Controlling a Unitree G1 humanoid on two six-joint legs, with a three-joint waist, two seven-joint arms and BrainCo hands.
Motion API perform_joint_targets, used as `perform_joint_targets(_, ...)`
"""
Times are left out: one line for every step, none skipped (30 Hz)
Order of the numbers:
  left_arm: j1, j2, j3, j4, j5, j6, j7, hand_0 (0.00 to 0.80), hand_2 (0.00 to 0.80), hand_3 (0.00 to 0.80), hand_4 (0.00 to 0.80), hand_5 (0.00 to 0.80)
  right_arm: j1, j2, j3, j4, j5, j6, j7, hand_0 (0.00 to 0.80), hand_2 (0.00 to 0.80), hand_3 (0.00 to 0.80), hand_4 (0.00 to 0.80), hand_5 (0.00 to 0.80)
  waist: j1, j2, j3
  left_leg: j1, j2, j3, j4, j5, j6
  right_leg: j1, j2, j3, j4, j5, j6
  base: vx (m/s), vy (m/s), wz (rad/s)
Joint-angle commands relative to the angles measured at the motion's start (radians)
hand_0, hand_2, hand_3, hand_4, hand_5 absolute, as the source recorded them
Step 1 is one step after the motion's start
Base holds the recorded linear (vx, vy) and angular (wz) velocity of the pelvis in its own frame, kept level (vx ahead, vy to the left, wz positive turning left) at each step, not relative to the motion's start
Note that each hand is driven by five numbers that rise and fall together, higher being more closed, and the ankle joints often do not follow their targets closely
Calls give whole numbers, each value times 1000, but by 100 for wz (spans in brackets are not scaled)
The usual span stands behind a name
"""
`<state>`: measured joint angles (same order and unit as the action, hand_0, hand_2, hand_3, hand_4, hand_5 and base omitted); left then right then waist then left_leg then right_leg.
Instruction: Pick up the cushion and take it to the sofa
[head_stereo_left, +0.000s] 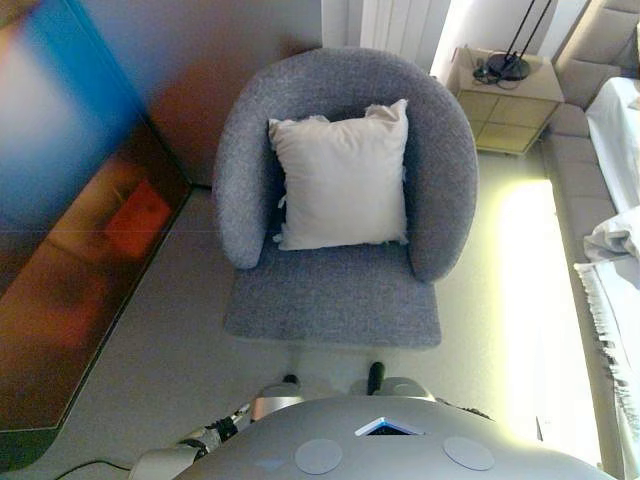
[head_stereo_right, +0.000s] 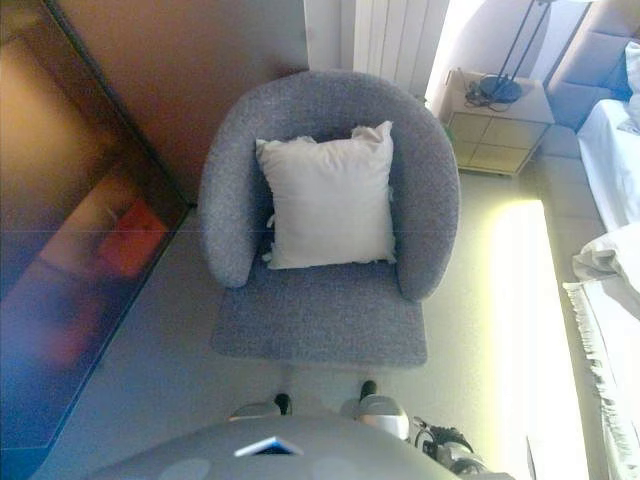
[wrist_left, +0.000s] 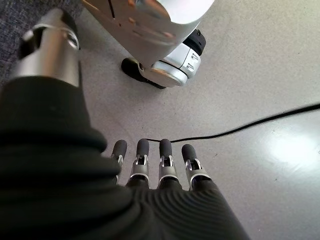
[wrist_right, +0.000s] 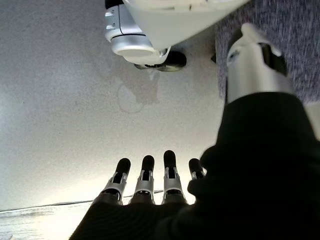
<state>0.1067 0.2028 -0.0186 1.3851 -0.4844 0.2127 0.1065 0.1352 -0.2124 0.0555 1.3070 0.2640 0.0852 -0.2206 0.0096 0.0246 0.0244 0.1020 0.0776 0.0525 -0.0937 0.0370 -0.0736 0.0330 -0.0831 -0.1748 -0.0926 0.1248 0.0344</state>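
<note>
A white square cushion (head_stereo_left: 340, 180) leans upright against the back of a grey tub armchair (head_stereo_left: 335, 290) straight ahead of me; it also shows in the right eye view (head_stereo_right: 328, 197). My left hand (wrist_left: 155, 170) hangs at my side over the floor, fingers straight, holding nothing. My right hand (wrist_right: 150, 182) hangs at my other side over the floor, fingers straight, holding nothing. Neither hand is near the cushion. No sofa is in view.
A dark glossy panel (head_stereo_left: 70, 240) runs along the left. A small bedside cabinet (head_stereo_left: 505, 100) with a lamp base stands at the back right. A bed with white bedding (head_stereo_left: 615, 250) lies along the right. A black cable (wrist_left: 250, 125) lies on the floor.
</note>
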Motion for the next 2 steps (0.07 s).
perform_joint_targets(-37,22,2,-1,15,3,-21,0,0,0,0,0,-68,2,19,28,-34,1,23,0,0,0,0,0,12,-31,52,39,-37,7,6,-104,14,107,-50,-20,39,-156,82,0,0,0)
perform_joint_targets(-38,23,-3,-7,12,4,-27,0,0,0,0,0,-69,0,22,28,-44,4,31,0,0,0,0,0,12,-31,52,40,-38,6,6,-105,15,108,-49,-20,40,-157,81,0,0,0)
